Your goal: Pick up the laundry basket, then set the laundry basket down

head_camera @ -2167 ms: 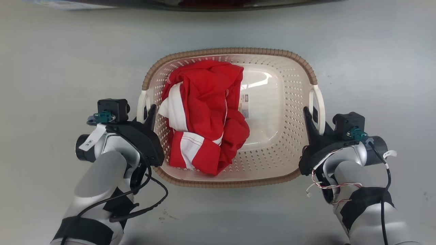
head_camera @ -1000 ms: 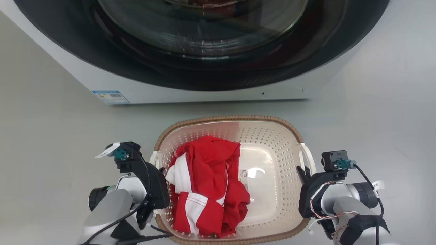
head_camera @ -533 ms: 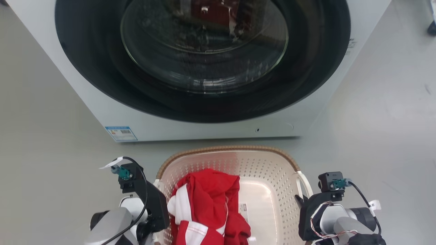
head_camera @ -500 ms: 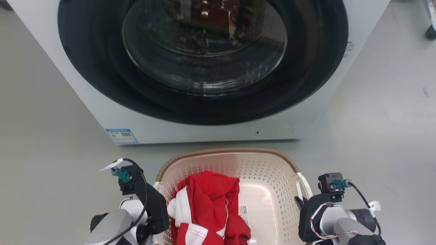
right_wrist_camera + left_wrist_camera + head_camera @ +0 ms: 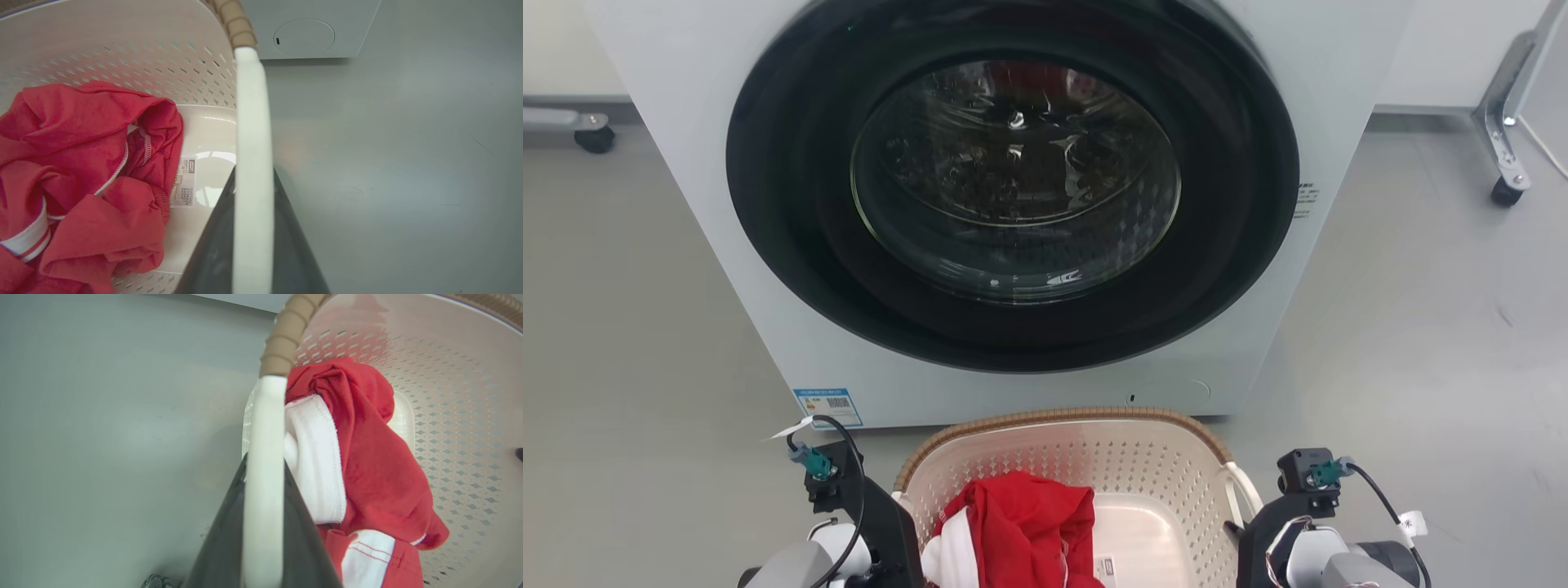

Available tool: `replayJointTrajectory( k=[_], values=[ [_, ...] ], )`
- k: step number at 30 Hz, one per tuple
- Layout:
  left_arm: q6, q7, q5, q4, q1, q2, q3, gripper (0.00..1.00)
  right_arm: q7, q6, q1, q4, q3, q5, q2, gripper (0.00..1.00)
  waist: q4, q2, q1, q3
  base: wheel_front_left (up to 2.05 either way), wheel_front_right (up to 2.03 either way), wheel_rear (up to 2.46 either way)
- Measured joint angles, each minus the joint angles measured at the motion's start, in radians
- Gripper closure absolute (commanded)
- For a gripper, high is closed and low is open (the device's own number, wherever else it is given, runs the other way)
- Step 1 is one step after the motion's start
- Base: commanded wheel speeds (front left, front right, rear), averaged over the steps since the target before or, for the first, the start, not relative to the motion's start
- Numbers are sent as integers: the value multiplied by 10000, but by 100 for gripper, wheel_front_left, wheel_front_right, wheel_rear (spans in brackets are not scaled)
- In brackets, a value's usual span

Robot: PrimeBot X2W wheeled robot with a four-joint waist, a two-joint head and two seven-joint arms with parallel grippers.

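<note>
Laundry basket: the laundry basket [image 5: 1062, 415] is low in the head view, just in front of the washing machine [image 5: 670, 122] and between the two grippers; I cannot tell whether its base touches the floor [image 5: 621, 327].
Left gripper: the left gripper [image 5: 263, 486] is at the basket's left side, jaws clamped on the white left handle [image 5: 264, 428], with a dark finger on each side of the loop.
Right gripper: the right gripper [image 5: 253, 179] is at the basket's right side, jaws clamped the same way on the right handle [image 5: 252, 122].
Contents: a crumpled red garment [image 5: 1021, 523] with white bands lies against the left wall.
Base: a small label [image 5: 186, 181] is stuck on the smooth bottom, just beside the garment.
Washing machine: white, with a round dark glass door and a blue sticker [image 5: 827, 406] at its lower left corner.
Floor: grey, with a black castor [image 5: 1507, 192] at the far right.
</note>
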Motion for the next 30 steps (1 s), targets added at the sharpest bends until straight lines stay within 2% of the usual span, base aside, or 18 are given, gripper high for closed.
replayJointTrajectory(
  k=[8, 30],
  values=[
    [0, 270, -178, 6, 412, 50, -125, 100, 349, 25, 358, 2, 188, 374, 13, 100, -76, 0, 0, -461, 0, 0, 0],
    [0, 405, -357, -2, 627, 115, -244, 100, 727, 27, 583, -6, 564, 1175, 17, 100, -253, 2, 1, -680, 0, 0, 0]
  ],
)
